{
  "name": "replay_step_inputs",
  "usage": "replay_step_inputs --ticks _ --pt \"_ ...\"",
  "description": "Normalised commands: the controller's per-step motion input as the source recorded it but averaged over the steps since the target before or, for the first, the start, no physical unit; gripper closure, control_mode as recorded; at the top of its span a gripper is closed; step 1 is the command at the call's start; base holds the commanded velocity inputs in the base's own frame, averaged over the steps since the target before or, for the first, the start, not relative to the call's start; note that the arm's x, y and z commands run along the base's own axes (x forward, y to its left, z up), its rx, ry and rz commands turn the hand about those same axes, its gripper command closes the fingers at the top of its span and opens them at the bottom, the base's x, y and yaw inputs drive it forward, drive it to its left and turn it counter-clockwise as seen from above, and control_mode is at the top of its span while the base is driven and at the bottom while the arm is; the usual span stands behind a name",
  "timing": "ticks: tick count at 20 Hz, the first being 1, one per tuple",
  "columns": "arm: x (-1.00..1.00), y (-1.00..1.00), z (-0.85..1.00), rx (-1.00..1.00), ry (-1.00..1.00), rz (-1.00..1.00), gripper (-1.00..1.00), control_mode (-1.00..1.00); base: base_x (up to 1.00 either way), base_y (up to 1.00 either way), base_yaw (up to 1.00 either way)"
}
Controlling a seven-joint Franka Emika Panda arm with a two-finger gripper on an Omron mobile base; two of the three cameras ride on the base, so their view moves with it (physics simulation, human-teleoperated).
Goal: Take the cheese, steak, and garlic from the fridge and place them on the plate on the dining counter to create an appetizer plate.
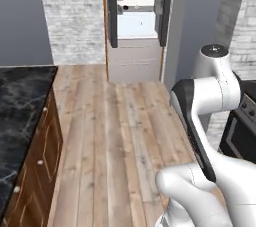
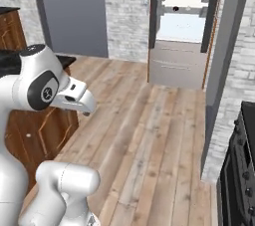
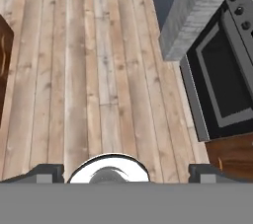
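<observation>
The fridge (image 1: 136,26) stands open at the far end of the wood floor, also in the right base view (image 2: 180,31), with dark grey doors, white shelves, a pale blue box and grey lower drawers. A tiny dark speck (image 1: 125,7) lies on one shelf, too small to name. The cheese, steak and garlic cannot be made out at this distance. The plate is out of view. My gripper (image 3: 126,172) hangs open over bare floorboards, far from the fridge, with nothing between its fingertips (image 3: 49,171).
A black marble counter (image 1: 20,101) with a brown wood front runs along the left; I cannot tell if it is the dining counter. A dark oven (image 3: 222,80) and a grey brick wall end (image 3: 197,16) stand on the right. Open floor leads to the fridge.
</observation>
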Motion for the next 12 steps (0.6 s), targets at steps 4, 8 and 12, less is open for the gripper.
replay_step_inputs --ticks 4,8,12 --pt "0.0 0.0 0.0 0.0 0.0 0.0 -1.0 1.0 1.0 -0.34 0.0" --pt "0.0 0.0 0.0 0.0 0.0 0.0 -1.0 1.0 1.0 -0.31 0.0" --pt "0.0 0.0 0.0 0.0 0.0 0.0 -1.0 1.0 1.0 -0.28 -0.06"
